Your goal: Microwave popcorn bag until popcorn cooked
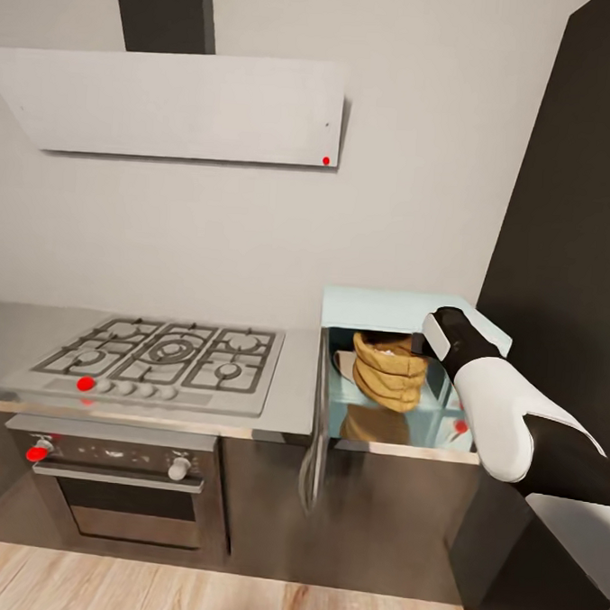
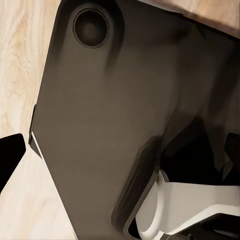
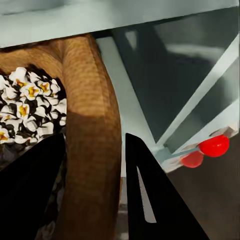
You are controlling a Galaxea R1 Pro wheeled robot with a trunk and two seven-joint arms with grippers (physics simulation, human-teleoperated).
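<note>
1. Right now the small tan-brown burlap popcorn bag point(image 1: 389, 373) sits inside the pale mint-blue boxy microwave point(image 1: 391, 308), right of centre in the head view, with the microwave's door point(image 1: 317, 423) swung open toward the camera.
2. Up close in the right wrist view, white popped kernels point(image 3: 27, 97) fill the bag, so the heating step looks done.
3. At the bag's rolled rim point(image 3: 92, 130), the right gripper point(image 3: 95, 195) has one dark finger on each side, narrowly spread; whether it truly pinches the rim I cannot tell.
4. Next, I judge, it should let go and back out without tipping the bag.
5. Leftward, a steel gas hob point(image 1: 162, 355) lies on the grey glossy countertop point(image 1: 15, 323), above a dark oven point(image 1: 118, 488).
6. Nothing blocks the opening but the door edge and the right arm with its gripper.
7. Whether the left gripper is spread or closed cannot be told.
</note>
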